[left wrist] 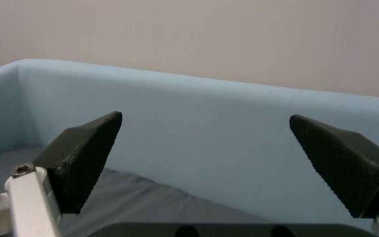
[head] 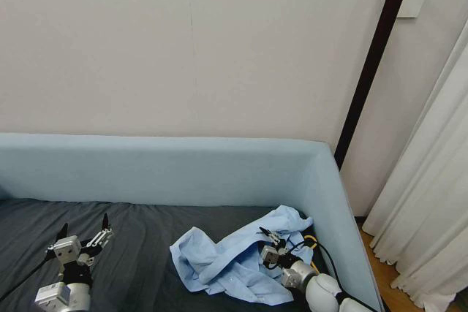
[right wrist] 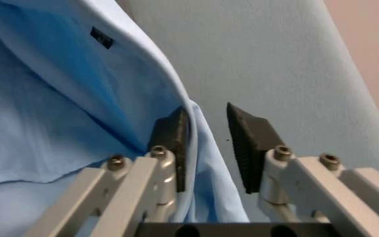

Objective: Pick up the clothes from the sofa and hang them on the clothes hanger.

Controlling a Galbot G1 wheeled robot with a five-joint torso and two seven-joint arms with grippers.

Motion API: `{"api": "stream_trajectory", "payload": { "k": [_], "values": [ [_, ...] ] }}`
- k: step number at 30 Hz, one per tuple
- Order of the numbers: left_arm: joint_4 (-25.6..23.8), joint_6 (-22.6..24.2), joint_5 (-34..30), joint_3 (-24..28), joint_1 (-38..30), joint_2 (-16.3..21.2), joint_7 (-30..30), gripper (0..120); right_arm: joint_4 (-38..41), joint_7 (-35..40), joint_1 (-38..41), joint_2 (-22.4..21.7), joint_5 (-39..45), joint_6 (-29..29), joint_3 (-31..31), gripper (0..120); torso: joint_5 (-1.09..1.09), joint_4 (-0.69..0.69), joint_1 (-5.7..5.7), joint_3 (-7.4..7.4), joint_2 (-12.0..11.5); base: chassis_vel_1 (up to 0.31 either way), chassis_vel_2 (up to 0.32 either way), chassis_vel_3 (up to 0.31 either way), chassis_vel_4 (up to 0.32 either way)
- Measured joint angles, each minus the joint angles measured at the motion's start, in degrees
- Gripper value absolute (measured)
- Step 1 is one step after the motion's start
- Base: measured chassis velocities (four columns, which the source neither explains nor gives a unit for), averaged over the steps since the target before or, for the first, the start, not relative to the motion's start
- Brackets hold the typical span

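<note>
Fingers (right wrist: 247, 143) of right gripper (right wrist: 208, 116) straddle shirt (right wrist: 57, 98) edge beside sofa armrest (right wrist: 262, 49).

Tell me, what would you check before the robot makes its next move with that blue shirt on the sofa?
1. Fabric lined up: ok. An edge of the shirt sits inside the right gripper.
2. Grip closed on the fabric: not ok. The right gripper is open, with a gap showing.
3. Other arm clear: ok. The left gripper is open above the seat, apart from the shirt.
4. Shirt free to lift: cannot tell. It lies crumpled against the sofa end wall.
5. Hanging spot ready: cannot tell. A dark frame stands beyond the sofa.
</note>
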Motion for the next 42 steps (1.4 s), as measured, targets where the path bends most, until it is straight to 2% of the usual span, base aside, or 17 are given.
{"api": "stream_trajectory", "payload": {
  "k": [2, 4, 6, 8, 11, 13, 15, 18, 19, 23, 24, 25, 27, 29, 34, 37, 42],
  "values": [
    [0.2, 0.0, -0.1, -0.2, 0.0, 0.1, 0.0, 100, -0.6, -0.7, 0.8, 0.1, 0.4, 0.9, 0.4, 12, 0.0, 0.0, 0.0, 0.0, 0.0, 0.0, 0.0, 0.0, 0.0],
    [0.3, 0.0, -0.1, -0.3, 0.0, 0.1, 0.0, 100, -0.5, -1.1, 1.0, 0.0, 0.9, 1.0, 0.5, 9, 0.0, 0.0, 0.0, 0.0, 0.0, 0.0, 0.0, 0.0, 0.0],
    [0.5, 0.0, -0.2, -0.3, -0.1, 0.1, -0.1, 100, 0.6, -2.2, 1.5, -0.5, 2.5, 1.1, 0.6, 0, 0.0, 0.0, 0.0, 0.0, 0.0, 0.0, 0.0, 0.0, 0.0],
    [0.6, 0.0, -0.2, -0.3, -0.2, 0.1, -0.1, 100, 1.2, -2.8, 1.8, -0.8, 3.6, 1.1, 0.6, 0, 0.0, 0.0, 0.0, 0.0, 0.0, 0.0, 0.0, 0.0, 0.0],
    [1.0, -0.1, -0.2, -0.1, -0.8, 0.1, -0.1, 100, 5.9, -4.9, 2.5, -2.6, 13.1, 0.3, 0.1, 0, 0.0, -0.01, 0.0, 0.0, 0.0, 0.0, 0.0, 0.0, 0.0],
    [1.1, -0.1, -0.2, 0.0, -0.9, 0.1, -0.1, 100, 6.7, -5.1, 2.6, -2.9, 14.7, 0.2, 0.1, 0, 0.0, -0.01, 0.0, 0.0, 0.0, 0.0, 0.0, 0.0, 0.0],
    [1.4, -0.1, -0.2, 0.3, -1.4, 0.2, -0.1, 100, 10.9, -5.8, 3.2, -4.1, 21.1, -0.8, -0.1, 0, 0.0, -0.01, 0.0, 0.0, 0.0, 0.0, 0.0, 0.0, 0.0],
    [1.8, -0.1, -0.2, 0.8, -2.0, 0.3, -0.1, 100, 19.2, -6.3, 5.0, -7.0, 33.4, -5.4, 0.0, 0, 0.0, 0.01, 0.0, 0.0, 0.0, 0.0, 0.0, 0.0, 0.0],
    [1.8, -0.1, -0.2, 0.8, -2.0, 0.3, -0.1, 100, 19.2, -6.3, 5.0, -7.0, 33.4, -5.4, 0.0, 0, 0.0, 0.01, 0.0, 0.0, 0.0, 0.0, 0.0, 0.0, 0.0],
    [2.1, -0.1, -0.2, 1.4, -2.6, 0.2, -0.1, 100, 28.0, -4.7, 8.7, -11.6, 46.5, -13.4, 0.0, 0, 0.0, 0.0, 0.0, 0.0, 0.0, 0.0, 0.0, 0.0, 0.0],
    [2.1, -0.1, -0.2, 1.4, -2.6, 0.2, -0.1, 100, 28.0, -4.7, 8.7, -11.6, 46.5, -13.4, 0.0, 0, 0.0, 0.0, 0.0, 0.0, 0.0, 0.0, 0.0, 0.0, 0.0],
    [2.2, -0.1, -0.2, 1.6, -2.8, 0.2, -0.1, 100, 30.7, -3.4, 10.2, -13.3, 50.7, -16.4, 0.0, 0, 0.0, 0.0, 0.0, 0.0, 0.0, 0.0, 0.0, 0.0, 0.0],
    [2.3, -0.1, -0.2, 1.7, -3.0, 0.2, -0.1, 100, 32.9, -2.4, 11.6, -14.7, 53.7, -18.5, 0.1, 0, 0.0, 0.0, 0.0, 0.0, 0.0, 0.0, 0.0, 0.0, 0.0],
    [2.3, -0.1, -0.2, 2.0, -3.3, 0.1, -0.1, 100, 37.1, -1.2, 14.9, -18.0, 59.1, -21.7, 0.8, 0, 0.0, 0.0, 0.0, 0.0, 0.0, 0.0, 0.0, 0.0, 0.0],
    [2.3, -0.1, -0.2, 2.4, -3.6, 0.1, -0.1, 100, 41.3, 0.0, 18.3, -21.0, 64.9, -24.3, 2.4, 0, 0.0, -0.01, 0.0, 0.0, 0.0, 0.0, 0.0, 0.0, 0.0],
    [1.9, 0.1, -0.2, 3.2, -4.4, 0.1, -0.1, 100, 48.9, 5.2, 25.7, -25.5, 79.2, -29.4, 6.6, 0, 0.01, -0.01, 0.0, 0.0, 0.0, 0.0, 0.0, 0.0, 0.0],
    [1.3, 0.4, -0.2, 3.9, -4.7, 0.0, -0.1, 100, 51.2, 7.7, 32.9, -28.0, 85.1, -30.9, 8.3, 0, 0.01, 0.0, 0.0, 0.0, 0.0, 0.0, 0.0, 0.0, 0.0]
  ]
}}
